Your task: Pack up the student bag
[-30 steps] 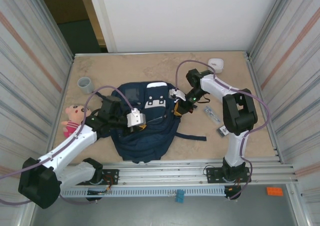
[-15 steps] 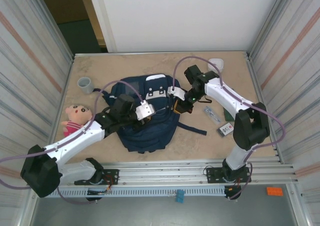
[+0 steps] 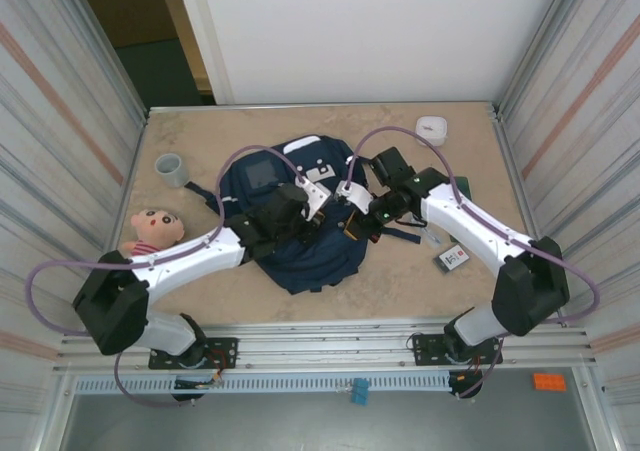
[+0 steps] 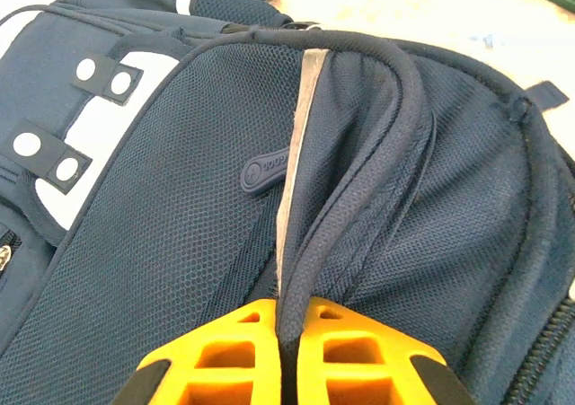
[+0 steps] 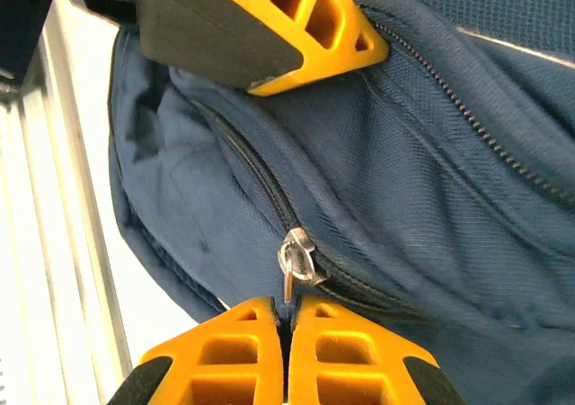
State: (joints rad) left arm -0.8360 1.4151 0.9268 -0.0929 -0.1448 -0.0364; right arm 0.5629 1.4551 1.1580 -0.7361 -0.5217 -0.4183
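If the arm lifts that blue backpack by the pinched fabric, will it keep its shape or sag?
Probably sag: the student bag is soft fabric, and it puckers into folds where the left gripper pinches its piped seam. It lies slack and creased, so it's likely light. Pushed, it would probably bunch rather than slide whole.

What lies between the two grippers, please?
Navy fabric of the student bag, crossed by a zipper with its metal pull; the right wrist view shows it between the right gripper and the left gripper.
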